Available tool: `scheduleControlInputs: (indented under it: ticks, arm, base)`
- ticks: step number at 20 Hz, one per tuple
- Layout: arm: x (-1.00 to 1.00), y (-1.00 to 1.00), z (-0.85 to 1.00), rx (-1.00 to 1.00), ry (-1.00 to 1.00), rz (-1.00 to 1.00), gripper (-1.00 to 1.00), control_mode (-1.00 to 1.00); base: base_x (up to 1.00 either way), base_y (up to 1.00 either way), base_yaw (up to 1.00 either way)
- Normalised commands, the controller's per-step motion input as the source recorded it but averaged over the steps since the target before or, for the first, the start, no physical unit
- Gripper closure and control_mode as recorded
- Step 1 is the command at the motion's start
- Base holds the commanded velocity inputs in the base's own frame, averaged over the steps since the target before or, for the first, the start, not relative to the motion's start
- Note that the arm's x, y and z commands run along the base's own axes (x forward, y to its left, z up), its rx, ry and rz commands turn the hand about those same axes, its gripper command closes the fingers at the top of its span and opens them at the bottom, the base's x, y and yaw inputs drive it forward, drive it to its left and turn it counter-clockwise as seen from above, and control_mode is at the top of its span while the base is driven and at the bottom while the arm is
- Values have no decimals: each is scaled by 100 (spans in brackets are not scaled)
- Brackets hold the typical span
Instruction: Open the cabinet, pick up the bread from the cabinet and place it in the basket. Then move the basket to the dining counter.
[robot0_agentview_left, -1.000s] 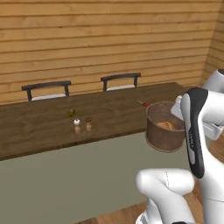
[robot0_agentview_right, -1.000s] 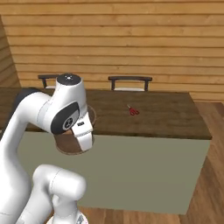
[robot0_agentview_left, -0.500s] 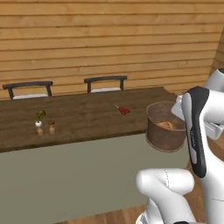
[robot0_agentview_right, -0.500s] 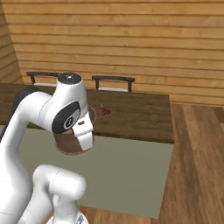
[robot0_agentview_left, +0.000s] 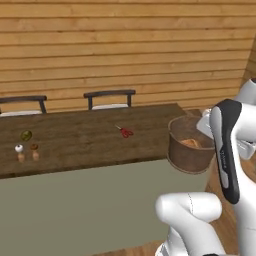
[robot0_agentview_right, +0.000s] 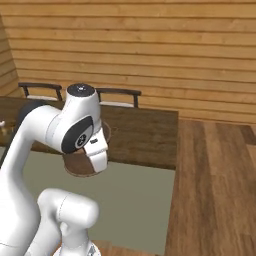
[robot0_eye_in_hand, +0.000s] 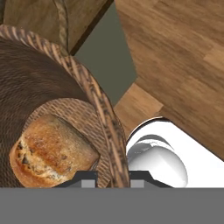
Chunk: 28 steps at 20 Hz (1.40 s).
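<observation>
We see the basket (robot0_agentview_left: 189, 150) held up in the air beside the near corner of the dining counter (robot0_agentview_left: 90, 137), its woven wall partly over the counter's edge in the left base view and its base clear of the plank top. Inside it lies the bread (robot0_eye_in_hand: 50, 153), an orange-brown crusty loaf resting on the woven bottom; in the left base view we catch a pale orange sliver of it just under the rim (robot0_agentview_left: 190, 143). The gripper (robot0_eye_in_hand: 111, 177) is clenched on the basket's rim, one dark finger inside the wall and one outside, with the woven edge running between them in the hand view. In the right base view the basket (robot0_agentview_right: 82, 162) shows as a brown round shape behind the arm's wrist, in front of the counter (robot0_agentview_right: 145, 132). On the plank top we find a small red object (robot0_agentview_left: 126, 132) near the middle, and towards the far left a greenish round item (robot0_agentview_left: 26, 135) with two little shakers (robot0_agentview_left: 27, 153) beside it, well apart from the basket. Two dark chairs (robot0_agentview_left: 110, 98) stand behind the counter against the wood-plank wall (robot0_agentview_left: 125, 45). The red object is a pair of scissors.
</observation>
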Motion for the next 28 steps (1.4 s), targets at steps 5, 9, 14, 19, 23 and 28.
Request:
scheduleControlInputs:
  ticks: [5, 9, 14, 19, 23, 28]
  arm:
    - [0, 0, 0, 0, 0, 0, 100, 100]
    - [0, 0, 0, 0, 0, 0, 100, 100]
    - [32, 0, 0, 0, 0, 0, 100, -100]
    - [74, 0, 0, 0, 0, 0, 100, -100]
    - [98, 0, 0, 0, 0, 1, 100, -100]
    - [98, -23, -44, -2, 5, 1, 100, -100]
  base:
    - [59, 0, 0]
    - [47, -1, 0]
    - [16, -1, 0]
    - [0, 0, 0]
    - [0, 0, 0]
    - [0, 0, 0]
